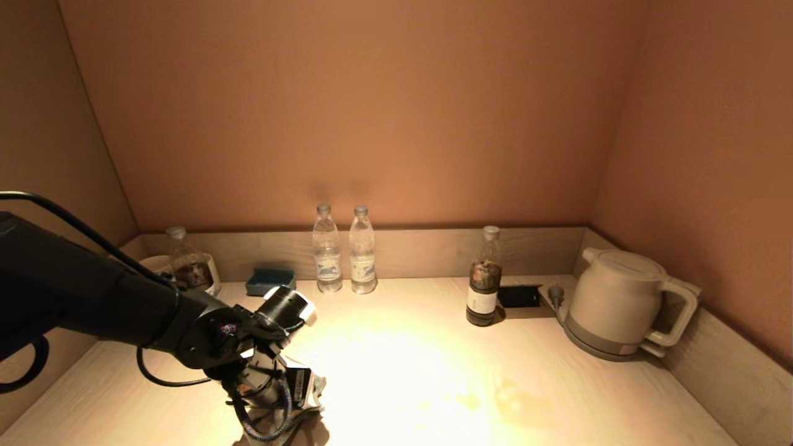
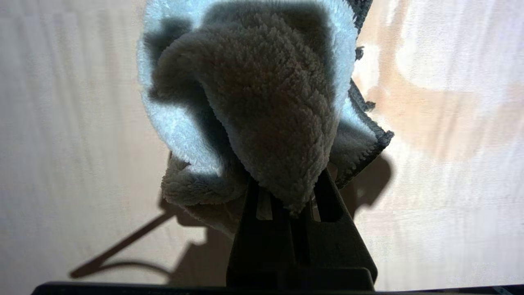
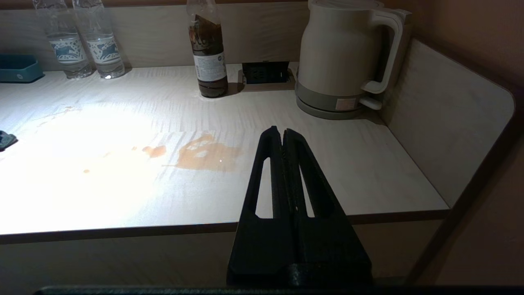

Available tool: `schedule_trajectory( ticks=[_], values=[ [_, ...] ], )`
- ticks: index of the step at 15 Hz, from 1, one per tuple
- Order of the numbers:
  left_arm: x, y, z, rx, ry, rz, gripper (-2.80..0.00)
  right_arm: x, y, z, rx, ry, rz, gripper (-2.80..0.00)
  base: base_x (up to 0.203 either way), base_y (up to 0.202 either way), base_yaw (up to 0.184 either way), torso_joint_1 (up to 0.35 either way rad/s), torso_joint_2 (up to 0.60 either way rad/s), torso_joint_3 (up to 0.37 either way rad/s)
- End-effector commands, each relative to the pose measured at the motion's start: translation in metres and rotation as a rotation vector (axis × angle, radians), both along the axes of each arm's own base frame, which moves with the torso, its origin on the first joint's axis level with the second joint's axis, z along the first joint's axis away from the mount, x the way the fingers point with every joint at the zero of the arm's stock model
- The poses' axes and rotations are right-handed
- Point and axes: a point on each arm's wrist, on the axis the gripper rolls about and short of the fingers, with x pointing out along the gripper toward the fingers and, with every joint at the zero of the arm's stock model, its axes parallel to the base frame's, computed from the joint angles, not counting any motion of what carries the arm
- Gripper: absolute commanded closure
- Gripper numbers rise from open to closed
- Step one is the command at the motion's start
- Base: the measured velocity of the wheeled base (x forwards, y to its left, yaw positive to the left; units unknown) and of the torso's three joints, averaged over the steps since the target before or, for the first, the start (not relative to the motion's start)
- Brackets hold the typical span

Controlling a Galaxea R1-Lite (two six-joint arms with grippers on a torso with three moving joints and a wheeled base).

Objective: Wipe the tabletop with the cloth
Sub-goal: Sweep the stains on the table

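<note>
The left gripper [image 2: 286, 196], lower left in the head view, clenches the cloth [image 2: 262, 102] bunched on the tabletop [image 1: 433, 347] to wipe toward the spill [image 3: 208, 153]; the right gripper [image 3: 283, 137] idles off the edge, jaws closed empty.

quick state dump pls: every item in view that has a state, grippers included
left gripper: shut on cloth, low over the tabletop's front left
cloth: bunched, pinched in the fingers
right gripper: shut, empty, parked off the front edge
tabletop: brownish spill not yet wiped
kettle: upright on its base, lid shut
dark bottle: upright, capped
two water bottles: upright, capped
</note>
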Motion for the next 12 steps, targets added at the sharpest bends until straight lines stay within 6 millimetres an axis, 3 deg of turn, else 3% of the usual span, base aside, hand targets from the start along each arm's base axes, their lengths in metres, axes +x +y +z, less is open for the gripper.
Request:
schedule_trajectory(
  ticks=[1, 7, 12],
  values=[
    [-0.002, -0.015, -0.007, 0.005, 0.008, -0.034, 0.0, 0.0, 0.0, 0.0, 0.0, 0.002, 0.0, 0.0, 0.0, 0.0, 0.0, 0.0, 0.0, 0.0],
    [-0.007, -0.046, -0.015, 0.004, 0.001, -0.108, 0.0, 0.0, 0.0, 0.0, 0.0, 0.002, 0.0, 0.0, 0.0, 0.0, 0.0, 0.0, 0.0, 0.0],
    [0.008, -0.06, -0.005, -0.036, -0.064, -0.104, 0.0, 0.0, 0.0, 0.0, 0.0, 0.002, 0.0, 0.0, 0.0, 0.0, 0.0, 0.0, 0.0, 0.0]
  ],
)
